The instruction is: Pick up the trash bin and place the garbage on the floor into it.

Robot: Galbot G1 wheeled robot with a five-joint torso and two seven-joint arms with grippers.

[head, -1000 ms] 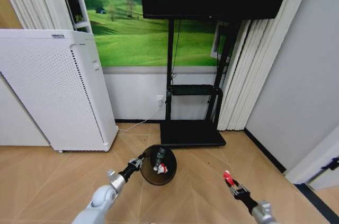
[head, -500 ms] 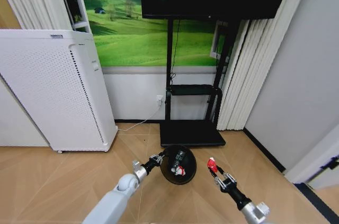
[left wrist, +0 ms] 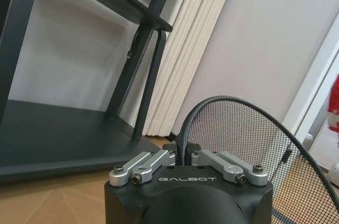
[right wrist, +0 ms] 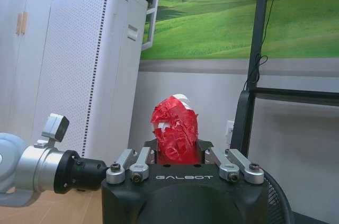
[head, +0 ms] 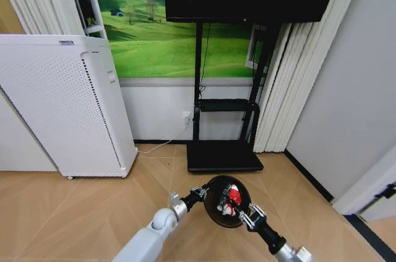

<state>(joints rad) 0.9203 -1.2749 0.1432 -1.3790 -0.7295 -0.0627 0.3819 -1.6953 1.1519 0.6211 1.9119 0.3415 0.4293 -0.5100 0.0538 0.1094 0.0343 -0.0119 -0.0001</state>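
The black wire-mesh trash bin hangs above the floor, tipped so its opening faces me. My left gripper is shut on its rim; in the left wrist view the left gripper clamps the rim beside the mesh wall of the trash bin. My right gripper is shut on a crumpled red-and-white piece of garbage, held over the bin's opening. In the right wrist view the right gripper grips that garbage. Something pale lies inside the bin.
A tall white perforated appliance stands at the left. A black screen stand with a flat base is right behind the bin. Pale curtains and a grey wall close the right side. A dark floor strip runs along it.
The left arm has carried the bin to the right. The right gripper has moved left with the red-and-white piece, from beside the bin to over its opening.
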